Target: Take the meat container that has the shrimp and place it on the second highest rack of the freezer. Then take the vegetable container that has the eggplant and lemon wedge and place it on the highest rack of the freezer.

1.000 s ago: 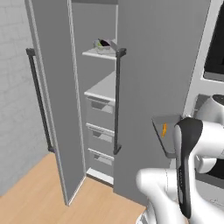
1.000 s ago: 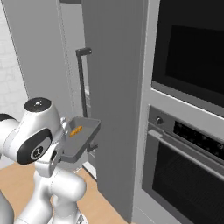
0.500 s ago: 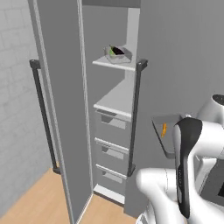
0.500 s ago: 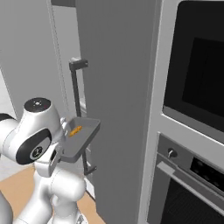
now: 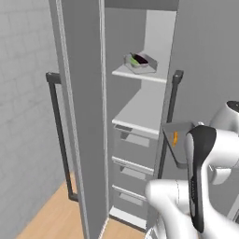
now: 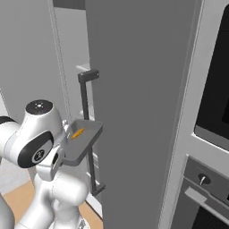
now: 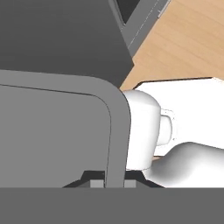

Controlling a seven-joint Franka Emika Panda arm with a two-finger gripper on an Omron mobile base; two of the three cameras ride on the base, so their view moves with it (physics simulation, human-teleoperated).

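Kitchen corner as I see it from the base cameras

To my left I have a pale grey tiled wall (image 5: 23, 93), and below it a light wood plank floor (image 5: 51, 219) that also shows warm and bright in the hand view. On my right stands a built-in black-glass oven (image 6: 214, 89) set in a pale grey housing, with a second oven front (image 6: 199, 197) and its small knob beneath. Lighting is flat and even.

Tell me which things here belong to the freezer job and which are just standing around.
Part of the job:
- meat container, clamped at its rim by the gripper
- shrimp inside it
- freezer, door open
- highest rack, already holding the vegetable container

Just there:
- oven
- wooden floor
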